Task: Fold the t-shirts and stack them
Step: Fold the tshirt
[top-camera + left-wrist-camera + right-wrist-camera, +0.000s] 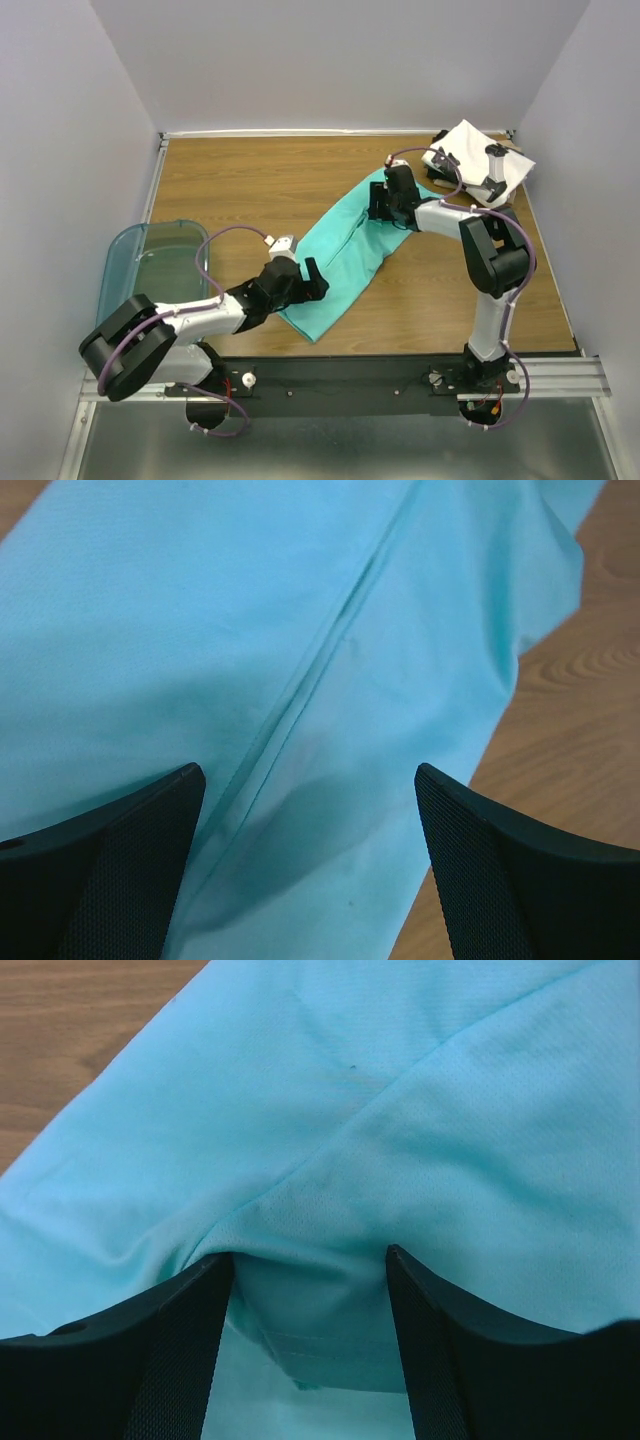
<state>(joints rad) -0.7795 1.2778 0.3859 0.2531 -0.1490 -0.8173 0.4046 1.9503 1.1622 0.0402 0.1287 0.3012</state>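
left fingers (100, 870) fill the bottom of the left wrist view, spread wide, grasping nothing, hovering over the near end of the teal tee (300, 630). a seam or fold line runs up the cloth between them. right fingers (130, 1360) sit at the tee's far end, parted, with a raised pucker of cloth between them. cannot tell if that pucker is pinched or just lying there. the tee lies on the counter (260, 180) as a long narrow strip, running diagonally from near centre toward the far right. white tee (475, 150) sits folded in the far right corner, well apart from the strip's near end and close to the right arm. bin (150, 260) is at near left, not involved.

step looks like mid-fold: sides seem turned in, the crosswise fold not yet done. next move likely needs both fingers to close on one end's corners and carry it over the other end, keeping the edges lined up, then stack the tees together.
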